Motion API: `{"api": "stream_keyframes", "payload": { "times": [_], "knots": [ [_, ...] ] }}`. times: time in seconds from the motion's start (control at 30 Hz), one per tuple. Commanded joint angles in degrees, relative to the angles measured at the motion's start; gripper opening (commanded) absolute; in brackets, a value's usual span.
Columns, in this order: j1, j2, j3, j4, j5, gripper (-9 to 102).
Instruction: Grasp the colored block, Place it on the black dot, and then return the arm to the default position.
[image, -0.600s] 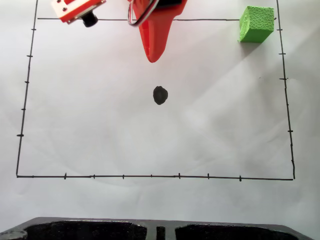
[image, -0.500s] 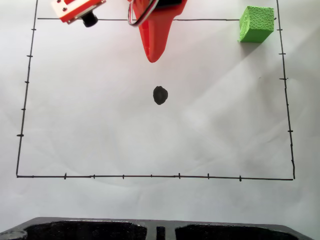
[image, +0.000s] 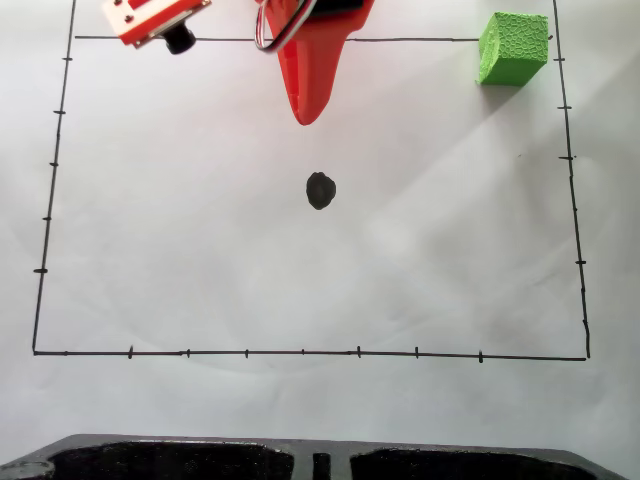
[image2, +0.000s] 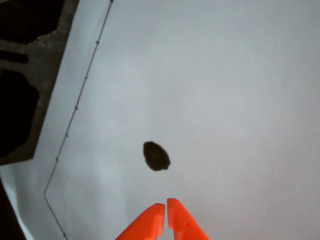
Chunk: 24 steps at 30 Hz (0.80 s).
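The green cube rests on the white paper at the top right corner of the drawn frame in the fixed view, on its own. The black dot marks the middle of the paper and lies bare; it also sits in the wrist view as the black dot. My orange-red gripper hangs at the top centre, tip pointing down toward the dot, well left of the cube. Seen from the wrist, the gripper has its two tips nearly touching, with nothing between them, just below the dot.
A thin black border line with tick marks frames the paper. A dark moulded tray edge runs along the bottom of the fixed view. The camera mount juts out at top left.
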<state>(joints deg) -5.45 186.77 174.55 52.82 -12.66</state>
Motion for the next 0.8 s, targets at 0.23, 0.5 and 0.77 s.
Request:
{"api": "stream_keyframes", "payload": {
  "times": [0.23,0.5,0.77],
  "knots": [
    [0.3,0.6,-0.7,0.0,1.1,0],
    [0.3,-1.0,-1.3,-0.5,6.0,0],
    [-1.9,-13.8,-8.9,-2.5,11.2,0]
  ]
}}
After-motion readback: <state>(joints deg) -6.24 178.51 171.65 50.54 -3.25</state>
